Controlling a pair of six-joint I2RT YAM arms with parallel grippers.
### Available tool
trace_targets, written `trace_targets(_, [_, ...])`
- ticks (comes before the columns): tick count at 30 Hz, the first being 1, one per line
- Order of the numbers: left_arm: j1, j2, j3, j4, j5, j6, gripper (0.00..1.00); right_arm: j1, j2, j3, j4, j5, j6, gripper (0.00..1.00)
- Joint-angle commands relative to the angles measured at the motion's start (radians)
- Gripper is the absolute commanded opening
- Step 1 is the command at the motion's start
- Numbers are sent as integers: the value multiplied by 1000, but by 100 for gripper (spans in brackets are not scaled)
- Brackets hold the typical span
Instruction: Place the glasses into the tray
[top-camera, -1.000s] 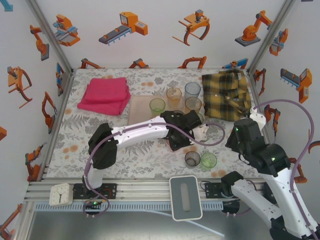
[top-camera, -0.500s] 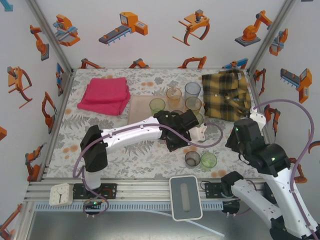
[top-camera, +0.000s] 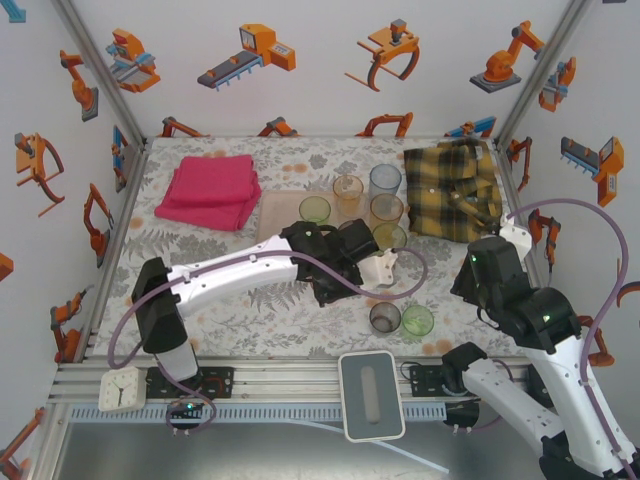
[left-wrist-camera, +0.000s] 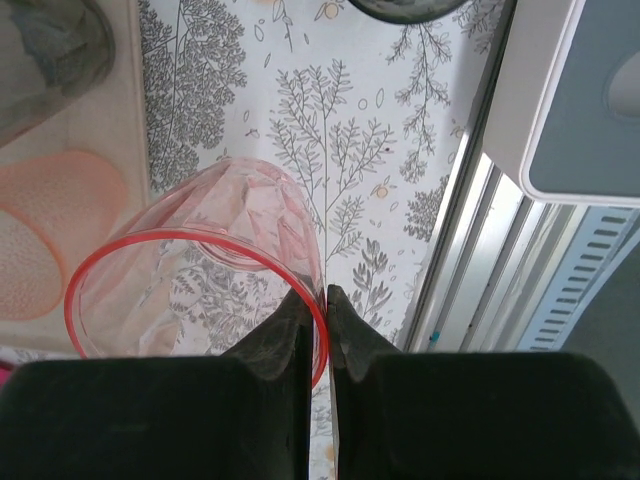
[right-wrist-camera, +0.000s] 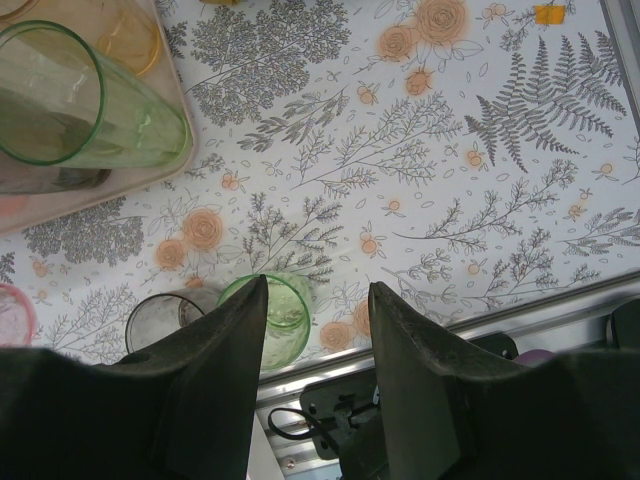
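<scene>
A pink glass (left-wrist-camera: 200, 270) hangs over the floral table, my left gripper (left-wrist-camera: 322, 295) shut on its red rim; from above it is hidden under the left gripper. The pale pink tray (top-camera: 278, 218) lies just behind, with green (top-camera: 314, 209), orange (top-camera: 348, 188) and bluish (top-camera: 385, 180) glasses standing on it. A grey glass (top-camera: 385, 318) and a green glass (top-camera: 417, 320) stand on the table near the front. My right gripper (right-wrist-camera: 318, 295) hovers part open over the table's right side, holding nothing.
A folded magenta towel (top-camera: 210, 190) lies at the back left and a plaid shirt (top-camera: 455, 185) at the back right. A white clock (top-camera: 122, 388) and a grey-white device (top-camera: 370, 393) sit on the front rail (left-wrist-camera: 470, 270). Walls enclose three sides.
My left arm has swung left and slightly back, carrying the pink glass toward the tray's near edge. The right arm has stayed still.
</scene>
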Motion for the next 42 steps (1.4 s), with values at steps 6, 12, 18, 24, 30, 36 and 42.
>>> trace_targets(6, [32, -140, -93, -48, -26, 49, 6, -7, 6, 23, 2, 20, 11, 45])
trace_targets(12, [113, -186, -104, -57, -16, 47, 6, -7, 30, 38, 8, 16, 8, 45])
trace_targets(18, [198, -223, -99, -54, -30, 63, 6, -7, 44, 48, 16, 13, 6, 45])
trace_targets(24, [278, -232, -88, -42, -39, 87, 6, -7, 64, 62, 26, 5, 0, 45])
trace_targets(30, [397, -195, -28, -22, -22, 111, 6, -7, 74, 66, 35, 1, -6, 44])
trace_targets(36, [493, -119, 71, -7, -6, 143, 6, -7, 74, 66, 36, -1, -8, 45])
trace_targets(42, [572, -6, 199, 20, 8, 159, 6, -7, 75, 60, 36, -1, -7, 45])
